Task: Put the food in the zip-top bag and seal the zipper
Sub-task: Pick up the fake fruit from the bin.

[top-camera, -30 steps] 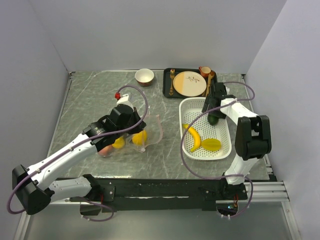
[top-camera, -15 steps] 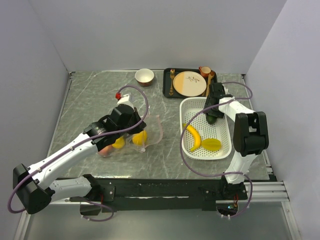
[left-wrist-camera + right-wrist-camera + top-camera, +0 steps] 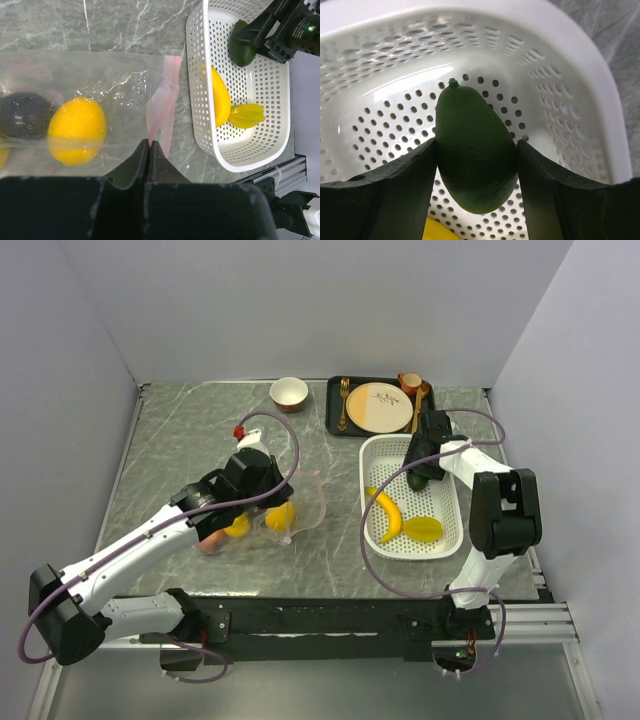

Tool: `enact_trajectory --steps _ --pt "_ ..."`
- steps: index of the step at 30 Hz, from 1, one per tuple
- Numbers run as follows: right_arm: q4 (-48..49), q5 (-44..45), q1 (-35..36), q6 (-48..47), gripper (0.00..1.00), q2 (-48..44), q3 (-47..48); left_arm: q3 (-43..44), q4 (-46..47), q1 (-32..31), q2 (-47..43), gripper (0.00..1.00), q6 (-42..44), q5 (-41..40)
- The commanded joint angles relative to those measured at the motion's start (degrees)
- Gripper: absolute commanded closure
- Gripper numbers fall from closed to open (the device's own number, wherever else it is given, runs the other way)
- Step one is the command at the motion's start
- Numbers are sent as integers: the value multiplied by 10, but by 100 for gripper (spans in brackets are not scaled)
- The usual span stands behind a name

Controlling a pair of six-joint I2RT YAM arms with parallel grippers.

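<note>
The clear zip-top bag lies mid-table. Its pink zipper strip faces the white basket. My left gripper is shut on the middle of that strip. Inside the bag are a yellow round fruit, a dark purple ball and other fruits. My right gripper is at the basket's far end, shut on a dark green avocado and holding it just above the basket floor. A banana and a yellow-green star piece lie in the basket.
A black tray with a beige plate, cutlery and a brown cup sits behind the basket. A small bowl stands at the back centre. Walls close in on both sides.
My right gripper has shifted slightly left inside the basket with the avocado. The left arm and the bag have barely moved.
</note>
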Motion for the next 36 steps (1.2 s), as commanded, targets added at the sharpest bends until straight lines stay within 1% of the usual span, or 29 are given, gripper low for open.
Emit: enact_trajectory --steps 1,5,6,10,11,12,13,16,20,21,24,26,30,32,36 --pt "5 -32 -1 8 31 -24 -22 10 17 -2 -8 99 -4 9" --pt "6 -31 0 8 30 -24 -28 4 23 -2 -9 99 -7 10" --pt "6 -31 1 7 28 -24 -28 5 22 -2 -9 99 -6 12" --pt "8 -34 1 7 29 -25 -28 5 20 -2 -6 99 -5 9" --pt "9 -33 1 7 28 -26 -28 4 20 -2 -6 99 -5 9" --pt "8 -32 1 6 23 -26 -28 4 21 -2 -5 99 -6 9" --pt "8 -32 1 5 24 -24 -28 3 22 -2 -6 99 -6 9" --pt "6 -33 1 3 27 -20 -25 2 23 -2 -5 99 -7 9" --pt "5 -34 1 4 41 -23 -22 1 20 -2 -5 99 -6 5" --pt "5 -38 1 3 46 -27 -21 2 21 -2 -5 99 -6 4" --pt "1 -46 2 8 51 -45 -24 3 20 -2 -5 99 -4 5" --pt "-2 -54 6 13 53 -60 -28 5 19 -2 -3 99 -1 4" --pt "-13 -76 15 26 53 -123 -35 9 25 -2 -4 99 -2 14" --pt "-8 -118 21 29 53 -157 -46 10 33 -2 -3 99 -1 17" --pt "-1 -172 64 43 51 -205 -62 8 38 -2 4 99 -7 18"
